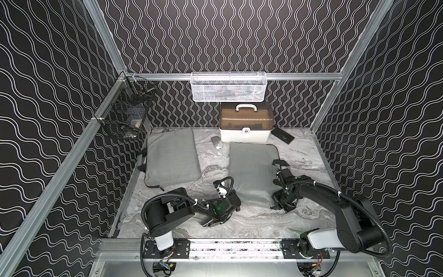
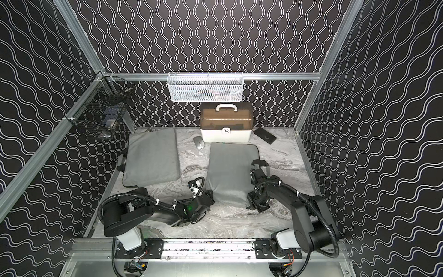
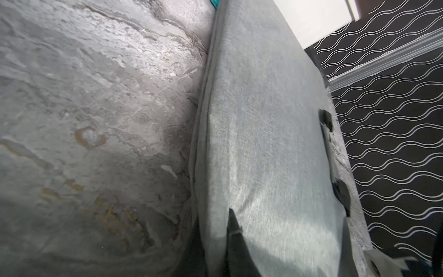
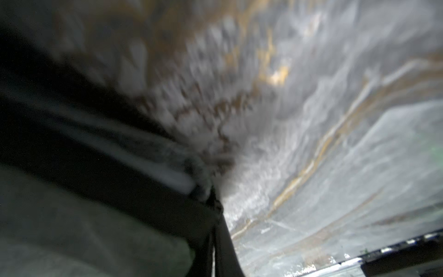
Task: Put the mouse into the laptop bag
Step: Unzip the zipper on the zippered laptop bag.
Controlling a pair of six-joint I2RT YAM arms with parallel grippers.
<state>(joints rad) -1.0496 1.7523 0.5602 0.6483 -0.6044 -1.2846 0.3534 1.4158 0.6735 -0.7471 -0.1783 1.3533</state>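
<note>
The silver mouse (image 1: 217, 142) (image 2: 199, 142) lies on the marble table just in front of the white box, beyond the far left corner of the grey laptop bag (image 1: 251, 172) (image 2: 229, 171). Neither gripper touches it. My left gripper (image 1: 236, 192) (image 3: 214, 230) is at the bag's near left corner, shut on a fold of its grey fabric edge (image 3: 215, 191). My right gripper (image 1: 276, 204) (image 4: 213, 200) is at the near right corner, shut where the bag's black zipper band (image 4: 143, 187) ends. The bag lies flat.
A second grey bag (image 1: 171, 159) lies at the left. At the back stand a white box with a brown lid (image 1: 245, 126) and a flat black item (image 1: 284, 135). A white mesh basket (image 1: 229, 86) and a black wire basket (image 1: 127, 112) hang on the walls.
</note>
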